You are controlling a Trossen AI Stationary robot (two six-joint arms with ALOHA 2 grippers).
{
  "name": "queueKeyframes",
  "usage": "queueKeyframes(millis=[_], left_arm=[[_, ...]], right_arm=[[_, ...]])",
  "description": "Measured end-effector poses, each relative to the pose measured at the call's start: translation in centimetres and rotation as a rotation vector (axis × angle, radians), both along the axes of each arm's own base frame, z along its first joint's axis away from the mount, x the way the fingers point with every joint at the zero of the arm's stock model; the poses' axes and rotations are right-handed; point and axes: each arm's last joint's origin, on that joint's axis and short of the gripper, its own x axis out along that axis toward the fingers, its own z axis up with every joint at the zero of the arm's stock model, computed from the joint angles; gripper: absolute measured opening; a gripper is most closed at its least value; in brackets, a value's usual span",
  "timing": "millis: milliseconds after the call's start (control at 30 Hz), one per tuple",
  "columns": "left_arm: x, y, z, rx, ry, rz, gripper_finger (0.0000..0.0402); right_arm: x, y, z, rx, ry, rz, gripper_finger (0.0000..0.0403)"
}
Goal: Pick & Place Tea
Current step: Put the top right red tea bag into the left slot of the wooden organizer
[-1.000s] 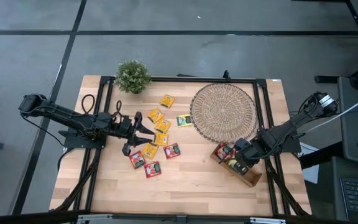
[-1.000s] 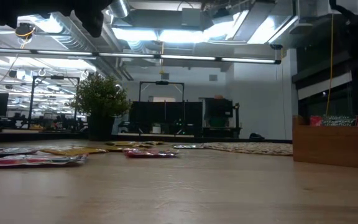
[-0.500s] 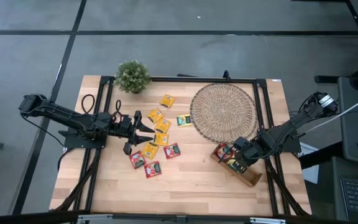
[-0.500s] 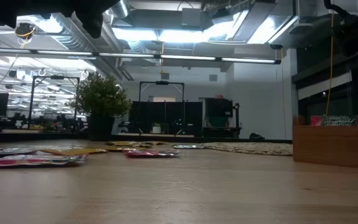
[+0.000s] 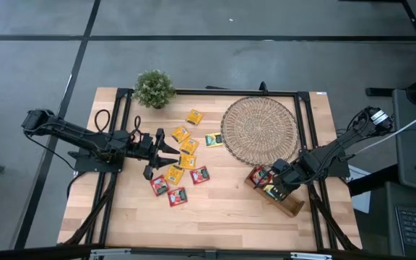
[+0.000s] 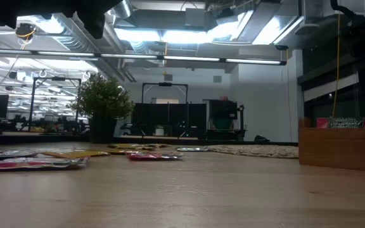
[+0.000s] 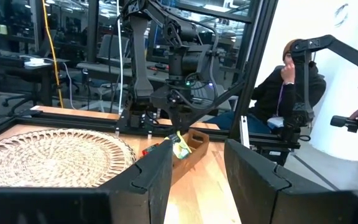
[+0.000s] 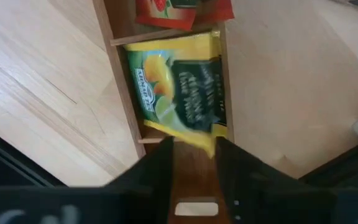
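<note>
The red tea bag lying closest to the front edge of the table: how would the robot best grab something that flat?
The red sachet lies flat on the wooden table, clear of its neighbours. Probably best to come straight down from above with the fingers set astride it, pinching two opposite edges. The left gripper is open and nearest it.

Occlusions and cut-offs

Right gripper point(image 5: 274, 189) covers part of wooden tray point(image 5: 289, 204); yellow sachet point(image 8: 180, 89) lower edge hidden behind fingers point(image 8: 160, 163); sachet print blurred.

Yellow sachet point(image 8: 179, 93) (green panel, seemingly citrus print) in brown tray point(image 8: 120, 93).
</note>
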Motion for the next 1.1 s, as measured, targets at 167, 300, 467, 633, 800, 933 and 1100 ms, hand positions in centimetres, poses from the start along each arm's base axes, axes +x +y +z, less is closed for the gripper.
queueKeyframes(millis=[167, 300, 467, 633, 800, 933, 1100], left_arm=[[0.0, 0.1, 0.0, -0.002, 0.0, 0.025, 0.0141], [0.0, 0.1, 0.0, -0.002, 0.0, 0.029, 0.0141], [0.0, 0.1, 0.0, -0.011, 0.001, 0.028, 0.0141], [0.0, 0.1, 0.0, -0.008, 0.001, 0.04, 0.0141], [0.0, 0.1, 0.0, -0.005, 0.0, 0.046, 0.0141], [0.0, 0.1, 0.0, -0.003, 0.0, 0.046, 0.0141], [0.0, 0.1, 0.0, -0.003, 0.0, 0.046, 0.0141]], right_arm=[[0.1, -0.2, 0.0, 0.035, 0.023, -0.007, 0.0179], [0.5, -0.5, 0.3, 0.073, 0.032, -0.028, 0.02], [1.4, -0.9, 1.4, 0.128, -0.008, -0.057, 0.0204], [3.1, -1.5, 2.2, 0.107, -0.179, -0.067, 0.0204], [6.7, -2.1, 4.1, 0.005, -0.636, 0.025, 0.0204], [9.2, -2.7, 7.3, -0.169, -1.082, 0.133, 0.0204], [10.2, -3.3, 10.6, -0.466, -1.454, 0.338, 0.0204]])
